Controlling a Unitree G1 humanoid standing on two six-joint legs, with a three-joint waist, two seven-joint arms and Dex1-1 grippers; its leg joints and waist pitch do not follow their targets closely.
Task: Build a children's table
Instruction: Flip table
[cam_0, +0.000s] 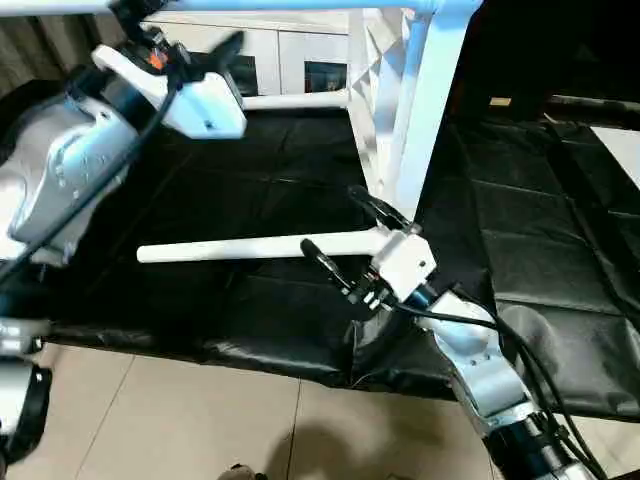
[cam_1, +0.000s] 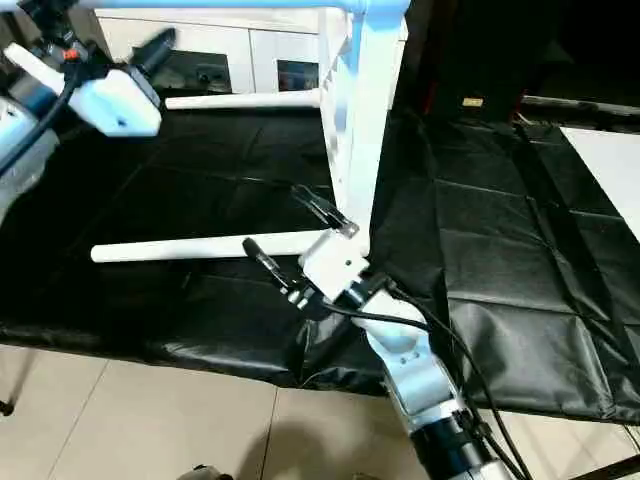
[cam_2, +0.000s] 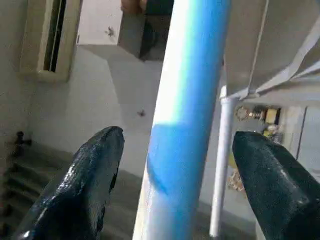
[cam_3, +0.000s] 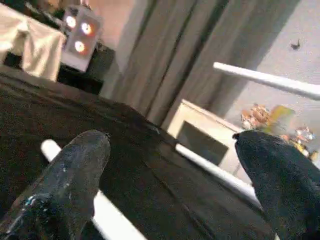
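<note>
Between the open right claw's fingers, nothing; left claw open around a table leg.

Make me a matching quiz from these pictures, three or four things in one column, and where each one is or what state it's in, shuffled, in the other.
Things
1. left gripper
2. right gripper
3. lower leg
4. black cloth

Places or states
A. spread under the table
B. open, raised around the upper leg
C. open, low beside the tabletop standing on edge
D. sticks out level just above the cloth

Pairs: 1-B, 2-C, 3-D, 4-A
</note>
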